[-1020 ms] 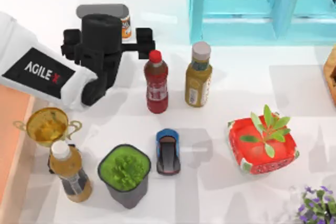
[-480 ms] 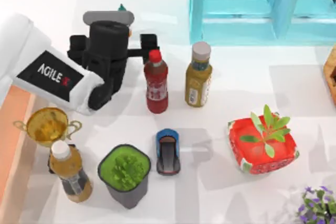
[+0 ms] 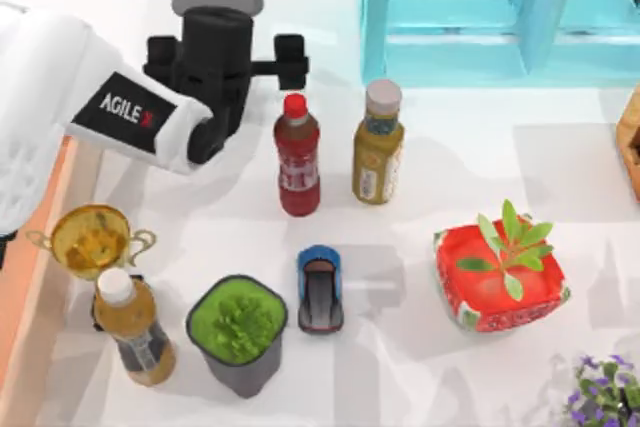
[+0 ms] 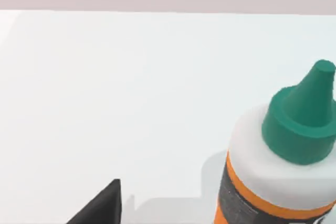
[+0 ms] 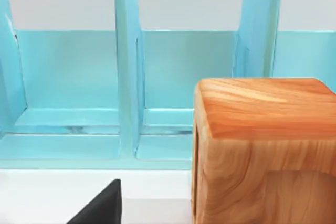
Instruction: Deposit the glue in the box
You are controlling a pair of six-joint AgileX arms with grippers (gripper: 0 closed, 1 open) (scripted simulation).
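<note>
In the left wrist view the glue (image 4: pixel 283 171), a small white bottle with a green pointed cap and orange label, stands upright on the white table, close by and off to one side. One dark fingertip (image 4: pixel 105 207) shows apart from it, touching nothing. In the top view my left gripper (image 3: pixel 222 22) hangs at the table's far left and covers the glue. It looks open. The box (image 3: pixel 25 287), with a terracotta inside and a light wooden wall, lies along the left edge. My right arm is parked, and one of its fingertips (image 5: pixel 105 207) shows in the right wrist view.
A red bottle (image 3: pixel 298 155) and an olive-yellow bottle (image 3: pixel 378 142) stand right of the left gripper. Nearer the front are a gold trophy (image 3: pixel 90 239), a tea bottle (image 3: pixel 130 327), a green plant pot (image 3: pixel 238 332), a toy car (image 3: pixel 320 287) and a red planter (image 3: pixel 500 272). A cyan frame (image 3: pixel 500 7) sits far right, and a wooden block (image 5: pixel 262 145).
My left arm has moved toward the table's far edge and a little right. The glue's label and green cap, visible earlier beside the gripper, are now covered by it.
</note>
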